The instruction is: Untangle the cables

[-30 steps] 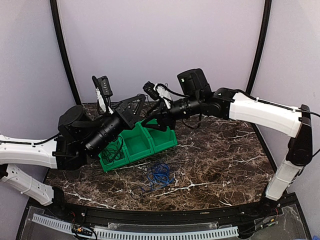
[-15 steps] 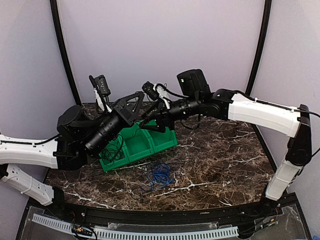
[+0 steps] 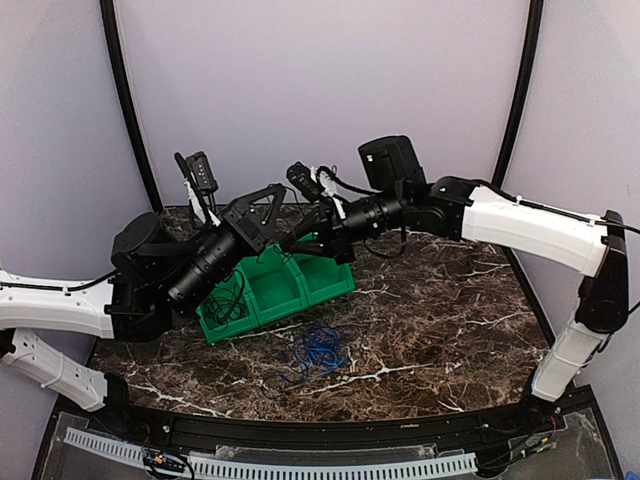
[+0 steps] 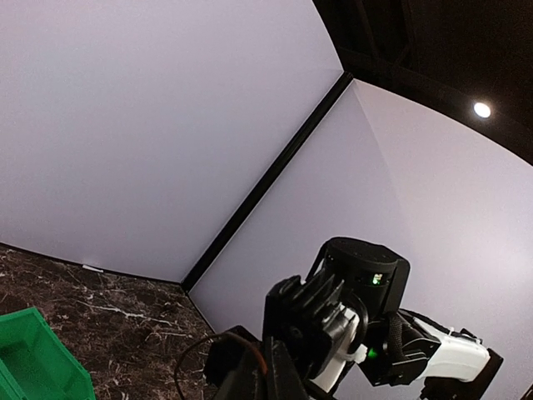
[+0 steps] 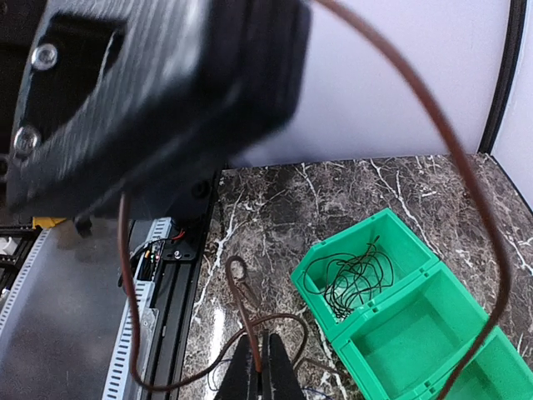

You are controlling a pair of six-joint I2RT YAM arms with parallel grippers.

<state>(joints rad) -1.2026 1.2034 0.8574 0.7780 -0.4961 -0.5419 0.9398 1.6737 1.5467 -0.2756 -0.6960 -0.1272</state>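
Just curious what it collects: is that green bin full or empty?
Partly filled: one end compartment of the green bin holds a black cable bundle; the middle one shows bare floor; the third is partly out of view.

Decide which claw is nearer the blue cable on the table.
Right, it seems. The right claw, shut on a thin cable, hangs over the green bin just behind the blue cable; the left claw is higher and further left, pointing up toward the wall.
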